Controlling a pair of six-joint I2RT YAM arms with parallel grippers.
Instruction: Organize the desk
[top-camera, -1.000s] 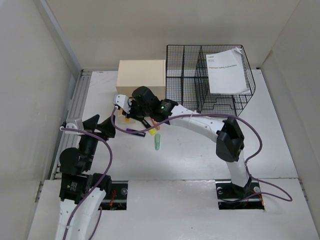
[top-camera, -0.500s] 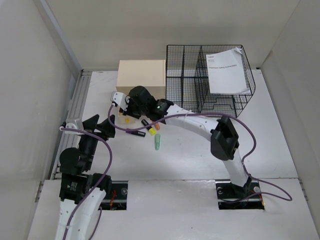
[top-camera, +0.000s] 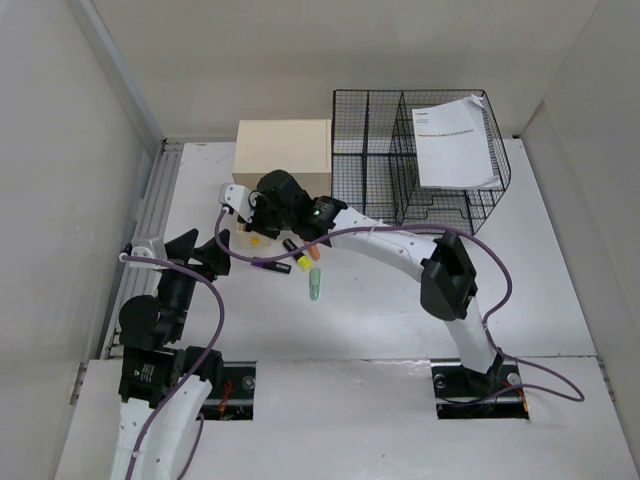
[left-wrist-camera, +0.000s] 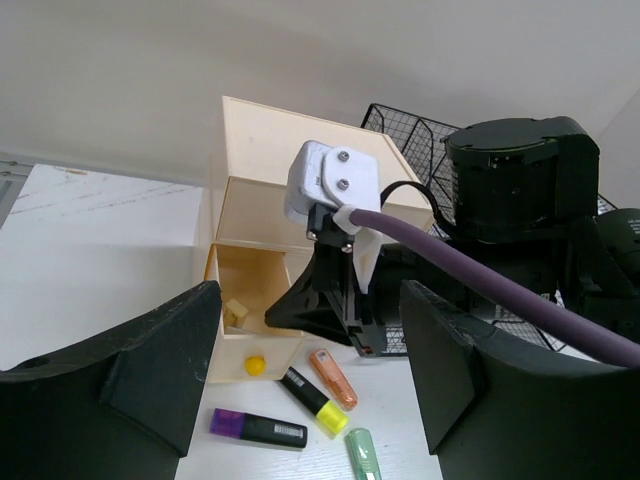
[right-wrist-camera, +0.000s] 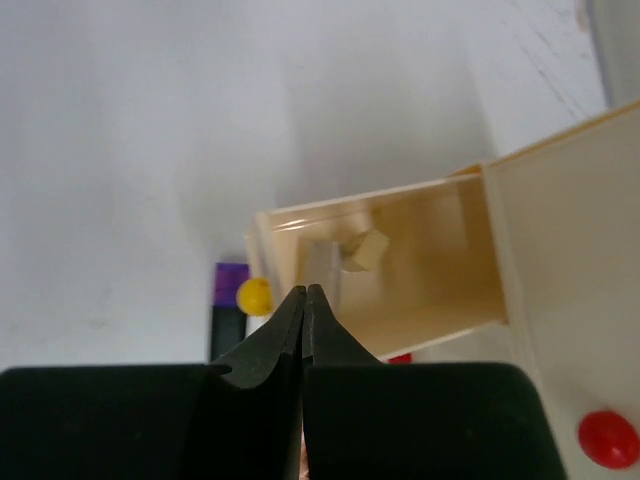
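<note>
The white desk (top-camera: 390, 300) carries a cream drawer box (top-camera: 283, 150) at the back. Its lower drawer (left-wrist-camera: 250, 300) stands pulled open, with a yellow knob (left-wrist-camera: 256, 365) and a small cream block (right-wrist-camera: 365, 250) inside. My right gripper (right-wrist-camera: 303, 292) is shut and empty, its tips just above the drawer's front edge; it also shows in the top view (top-camera: 258, 218). My left gripper (left-wrist-camera: 312, 340) is open and empty, held above the desk a little in front of the drawer (top-camera: 205, 250). Purple (left-wrist-camera: 258, 428), yellow (left-wrist-camera: 312, 400), orange (left-wrist-camera: 333, 377) and green (left-wrist-camera: 362, 450) highlighters lie before the drawer.
A black wire-mesh rack (top-camera: 400, 190) with a paper sheet (top-camera: 452, 140) in it stands at the back right. A ribbed metal rail (top-camera: 150, 220) runs along the desk's left edge. The box has a red knob (right-wrist-camera: 608, 438). White walls close in on three sides.
My right arm has shifted slightly left and back toward the drawer box. The left arm and the highlighters have not moved.
</note>
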